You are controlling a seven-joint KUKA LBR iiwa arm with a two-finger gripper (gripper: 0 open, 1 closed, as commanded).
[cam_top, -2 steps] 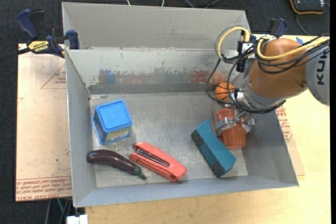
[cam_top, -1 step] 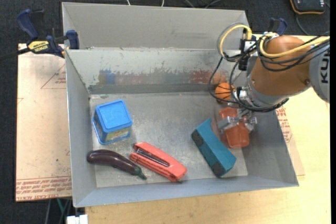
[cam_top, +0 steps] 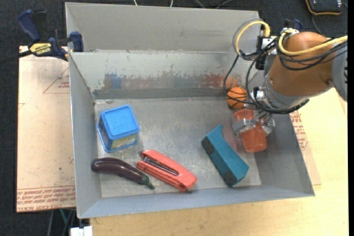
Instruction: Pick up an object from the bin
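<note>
Orange-red see-through piece point(cam_top: 255, 141) sits by the right wall of the bin point(cam_top: 166, 63), just right of a teal block point(cam_top: 225, 156) and near a small orange ball point(cam_top: 236, 96). My jaws hang directly over it; whether they are parted or closed on it I cannot tell.

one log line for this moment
gripper low at right of bin | nearest: orange-red object, teal block, orange ball | grasp: unclear
</note>
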